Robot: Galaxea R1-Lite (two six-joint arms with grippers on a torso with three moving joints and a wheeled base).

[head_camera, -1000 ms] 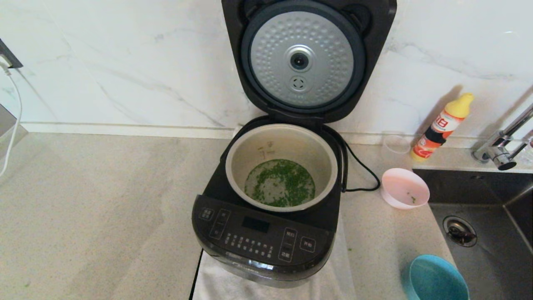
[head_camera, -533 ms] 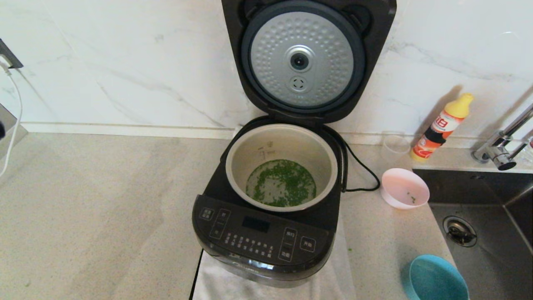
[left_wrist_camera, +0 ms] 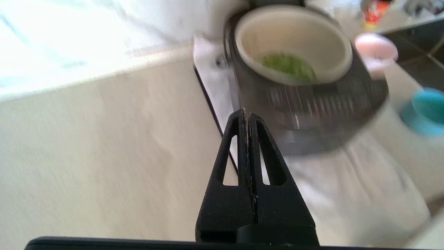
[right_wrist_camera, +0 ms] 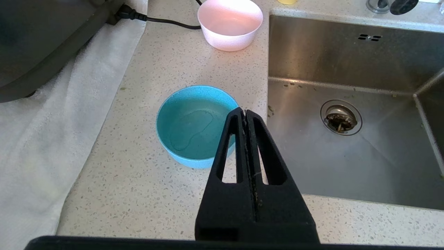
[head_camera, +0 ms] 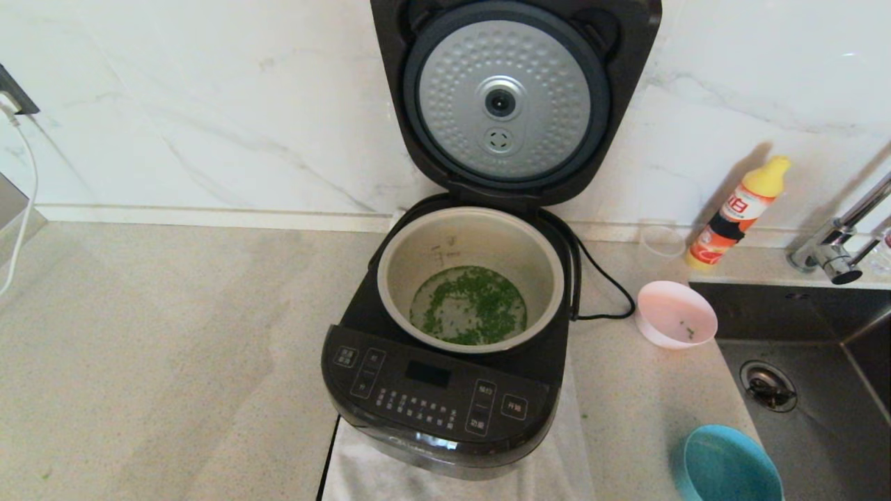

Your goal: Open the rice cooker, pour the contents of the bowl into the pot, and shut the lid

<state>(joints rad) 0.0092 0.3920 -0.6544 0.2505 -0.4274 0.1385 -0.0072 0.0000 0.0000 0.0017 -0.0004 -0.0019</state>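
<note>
The rice cooker (head_camera: 445, 376) sits on a towel (head_camera: 390, 470), the bowl (head_camera: 675, 314) to its right, the sink (head_camera: 821, 390) farther right.

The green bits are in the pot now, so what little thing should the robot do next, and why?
Probably bring the left end effector, shut and empty, up toward the lid to push it down. The lid stands wide open, the green bits lie in the pot, and the pink bowl sits nearly empty on the counter. Only closing seems left.

White marble-veined wall (head_camera: 209, 104) behind a speckled beige counter (head_camera: 139, 362), steel sink (head_camera: 821, 390) at right.
</note>
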